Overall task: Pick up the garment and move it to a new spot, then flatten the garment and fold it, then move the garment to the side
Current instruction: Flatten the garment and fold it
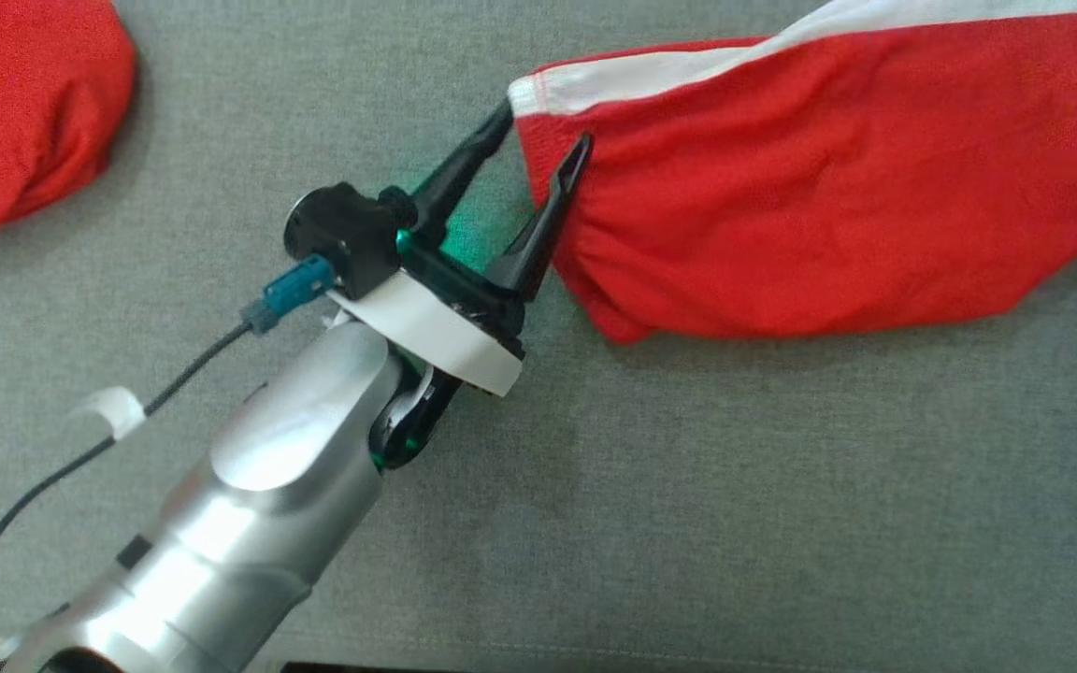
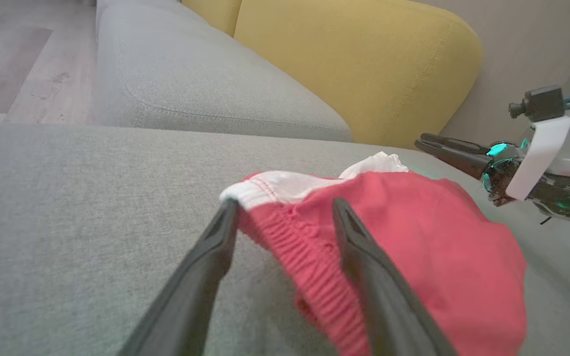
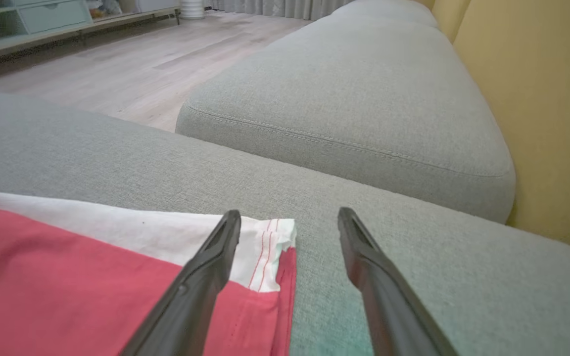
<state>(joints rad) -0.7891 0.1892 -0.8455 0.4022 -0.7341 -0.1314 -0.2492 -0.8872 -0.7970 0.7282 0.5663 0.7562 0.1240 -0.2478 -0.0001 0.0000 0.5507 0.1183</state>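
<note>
Lying far right on the cushion [image 1: 688,486], the garment [image 1: 828,187] is judged light and limp. Left gripper [image 1: 545,124] and right gripper [image 3: 290,215] are spread open at its corners, nothing gripped; corner holds are advised.

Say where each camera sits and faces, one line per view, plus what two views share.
Head view: on the head, looking down at the grey sofa seat; left forearm and open left gripper at the garment's edge.
Left wrist view: on the left wrist, facing over the garment to the yellow cushion; own fingers, right gripper at right.
Right wrist view: on the right wrist, facing over the garment's corner to the wood floor; own open fingers.
Shared: head and left wrist views show the left gripper at the garment.
</note>
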